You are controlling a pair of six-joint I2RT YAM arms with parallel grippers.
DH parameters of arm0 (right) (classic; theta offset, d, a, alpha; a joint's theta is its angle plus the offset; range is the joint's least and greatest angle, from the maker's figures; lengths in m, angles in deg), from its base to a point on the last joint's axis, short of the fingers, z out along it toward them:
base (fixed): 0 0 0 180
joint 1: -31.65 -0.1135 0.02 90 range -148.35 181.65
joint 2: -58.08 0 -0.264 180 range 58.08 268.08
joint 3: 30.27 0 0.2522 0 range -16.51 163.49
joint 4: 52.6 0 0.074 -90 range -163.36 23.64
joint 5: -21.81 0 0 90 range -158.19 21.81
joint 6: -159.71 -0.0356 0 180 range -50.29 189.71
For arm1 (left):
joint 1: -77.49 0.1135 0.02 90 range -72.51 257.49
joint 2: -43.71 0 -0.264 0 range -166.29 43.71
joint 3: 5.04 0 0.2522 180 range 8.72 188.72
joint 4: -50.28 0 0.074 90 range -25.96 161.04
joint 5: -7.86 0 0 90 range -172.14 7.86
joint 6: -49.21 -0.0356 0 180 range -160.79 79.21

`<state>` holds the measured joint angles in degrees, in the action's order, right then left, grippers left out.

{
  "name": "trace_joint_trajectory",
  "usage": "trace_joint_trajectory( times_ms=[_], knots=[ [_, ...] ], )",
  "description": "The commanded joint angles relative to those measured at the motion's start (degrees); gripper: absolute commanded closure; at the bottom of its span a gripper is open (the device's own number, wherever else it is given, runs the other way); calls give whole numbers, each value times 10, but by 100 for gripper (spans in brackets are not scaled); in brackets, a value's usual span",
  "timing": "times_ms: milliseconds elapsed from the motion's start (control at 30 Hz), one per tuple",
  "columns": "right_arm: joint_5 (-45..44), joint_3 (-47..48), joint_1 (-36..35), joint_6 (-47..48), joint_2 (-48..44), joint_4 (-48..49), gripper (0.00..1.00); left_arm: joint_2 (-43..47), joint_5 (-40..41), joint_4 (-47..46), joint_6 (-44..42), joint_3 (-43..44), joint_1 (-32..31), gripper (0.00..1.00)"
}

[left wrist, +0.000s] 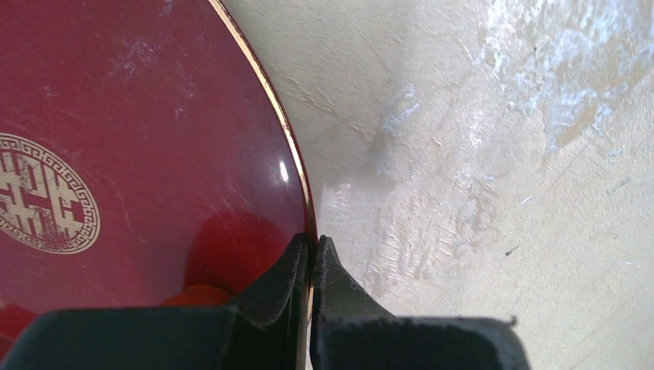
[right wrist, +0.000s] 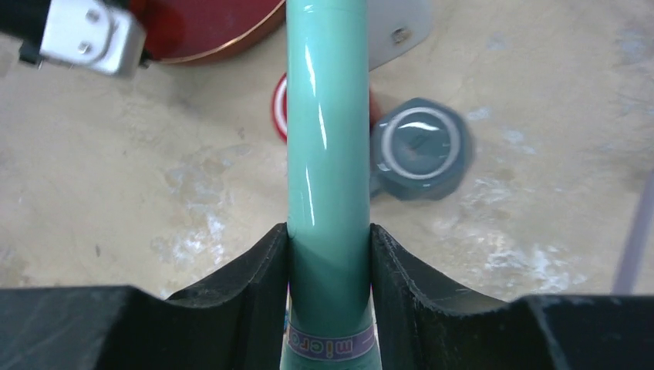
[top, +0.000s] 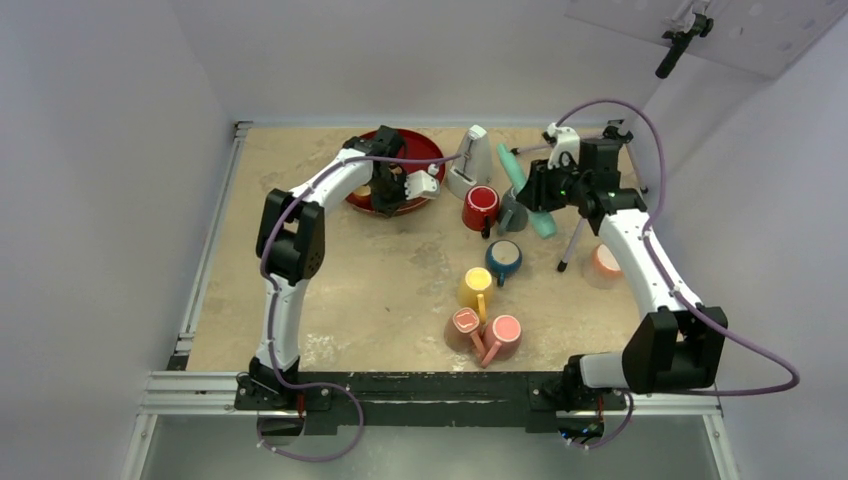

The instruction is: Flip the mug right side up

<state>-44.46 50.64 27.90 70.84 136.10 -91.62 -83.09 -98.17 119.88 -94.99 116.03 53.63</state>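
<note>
Right hand (right wrist: 328, 229) grips a teal tube (right wrist: 324, 116) above the red mug (top: 480, 207). Just right of the red mug, the grey mug (right wrist: 420, 150) stands upside down on the surface (top: 400, 280). Left of the red mug, the left hand (left wrist: 311, 243) pinches the rim of the red plate (left wrist: 154, 116), fingers almost touching.

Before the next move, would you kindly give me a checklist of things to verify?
1. Target found: ok, the grey mug stands base up.
2. A free hand for it: not ok, the right gripper is shut on the teal handle.
3. Other hand open: not ok, the left gripper is shut at the red plate rim.
4. Plate rim pinched: ok.
5. Room around target: not ok, the red mug sits close beside it.
</note>
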Motion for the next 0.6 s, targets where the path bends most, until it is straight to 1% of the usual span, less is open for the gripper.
trace_joint_trajectory(
  times_ms=[0, 67, 100, 200, 267, 367, 433, 567],
  knots=[
    [-13, -18, -57, -27, -31, 16, 100, -19, -11, 41, 37, 39, 7, 100],
    [-35, -26, -32, -69, -46, 24, 100, -12, -9, 51, 17, 25, 7, 100],
    [-60, -26, -20, -85, -51, 29, 100, -4, -7, 52, 4, 10, 7, 100],
    [-202, 10, -10, -93, -48, 13, 100, 23, -6, 54, -29, -40, 6, 100],
    [-265, 44, -4, -75, -26, 3, 100, 37, -13, 65, -45, -65, 5, 100],
    [-319, 81, 8, -36, 34, -4, 100, 56, -15, 78, -57, -103, 0, 100],
    [-343, 110, 14, -16, 86, -29, 100, 70, -19, 81, -60, -128, -4, 100],
    [-353, 137, 16, 21, 161, -46, 100, 103, -22, 85, -66, -187, -15, 100]
  ],
)
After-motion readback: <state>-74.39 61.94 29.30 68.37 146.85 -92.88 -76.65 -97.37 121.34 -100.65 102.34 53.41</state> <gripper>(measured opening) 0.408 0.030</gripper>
